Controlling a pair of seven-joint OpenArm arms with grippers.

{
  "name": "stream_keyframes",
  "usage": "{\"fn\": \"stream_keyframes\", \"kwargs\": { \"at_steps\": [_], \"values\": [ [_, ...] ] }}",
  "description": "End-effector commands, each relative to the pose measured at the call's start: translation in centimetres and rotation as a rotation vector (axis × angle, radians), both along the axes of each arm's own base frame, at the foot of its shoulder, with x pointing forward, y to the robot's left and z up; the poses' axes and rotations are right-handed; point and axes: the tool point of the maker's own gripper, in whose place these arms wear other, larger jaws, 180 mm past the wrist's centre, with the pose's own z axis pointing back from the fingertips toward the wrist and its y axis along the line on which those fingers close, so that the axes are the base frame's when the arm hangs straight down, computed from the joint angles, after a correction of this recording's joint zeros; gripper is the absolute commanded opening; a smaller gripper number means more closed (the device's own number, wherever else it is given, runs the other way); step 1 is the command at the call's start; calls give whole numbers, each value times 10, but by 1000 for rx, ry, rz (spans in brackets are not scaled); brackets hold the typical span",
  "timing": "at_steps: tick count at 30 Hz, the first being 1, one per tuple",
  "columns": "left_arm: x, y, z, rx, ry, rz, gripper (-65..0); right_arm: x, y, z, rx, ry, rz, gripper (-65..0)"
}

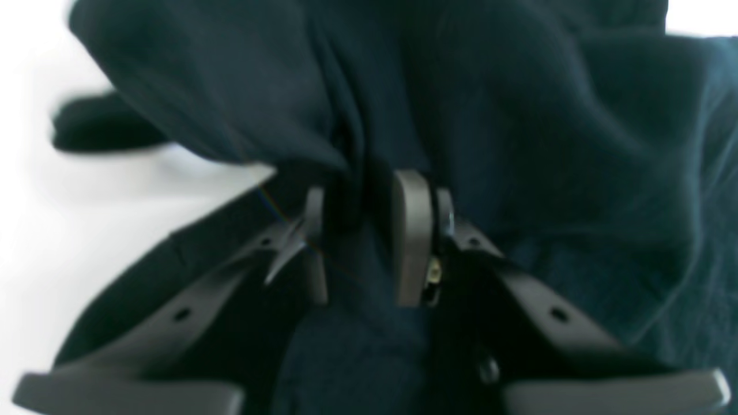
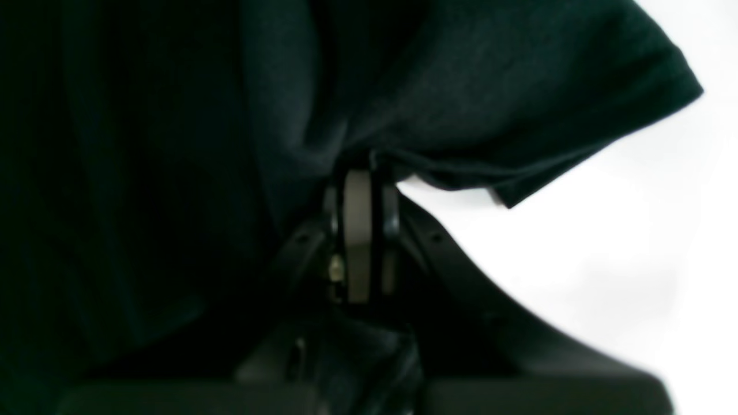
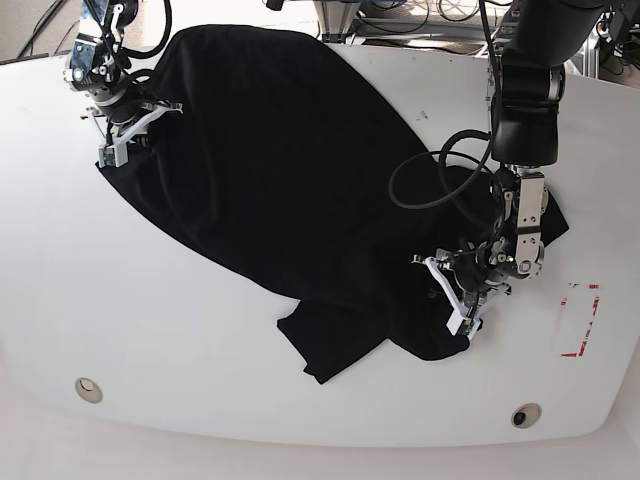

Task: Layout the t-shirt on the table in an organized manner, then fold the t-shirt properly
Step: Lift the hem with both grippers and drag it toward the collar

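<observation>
Nearest the base camera, 2 small round holes (image 3: 88, 389) in the glossy white worktop (image 3: 200, 340), 1 at each front corner, second hole (image 3: 526, 414) on the right. Just beyond, on the right, a red dashed rectangle mark (image 3: 578, 320), bare, nothing lying inside it. Further in, the black t-shirt (image 3: 290, 190) spread diagonally across the worktop from far left to near right, rumpled, one corner flap pointing toward the front edge near the middle. At the shirt's near-right end, the left claw (image 3: 462, 290) low over the cloth; seen from the left wrist (image 1: 360, 230), fingers parted a little with a bunched fold of the dark cloth between them, opening to let go of the t-shirt. Fabric (image 1: 519, 144) draped in folds ahead of that claw, white worktop (image 1: 34, 230) showing to one side. At the far-left end, the right claw (image 3: 130, 135) against the shirt's edge; from the right wrist (image 2: 362, 190), fingers clenched tight together with a thin hem of the t-shirt (image 2: 490, 86) caught at the tips, a sleeve-like flap hanging past them over the bright worktop (image 2: 634, 259). Beyond the worktop's far edge, cables and dark arm segments (image 3: 525, 90).
</observation>
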Motion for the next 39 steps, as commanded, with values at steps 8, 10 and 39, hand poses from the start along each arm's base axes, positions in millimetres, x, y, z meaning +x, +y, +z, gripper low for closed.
{"fn": "stream_keyframes", "kwargs": {
  "at_steps": [8,10,39],
  "values": [
    [19,20,38,25,-97,13,-229,-28,-22,-6,-46,124,-38,-357],
    [19,30,46,55,-108,12,-189,-24,-32,4,-66,97,-59,-235],
    [-54,95,104,257,-213,80,-150,163,-23,97,-65,-244,42,-22]
  ]
}}
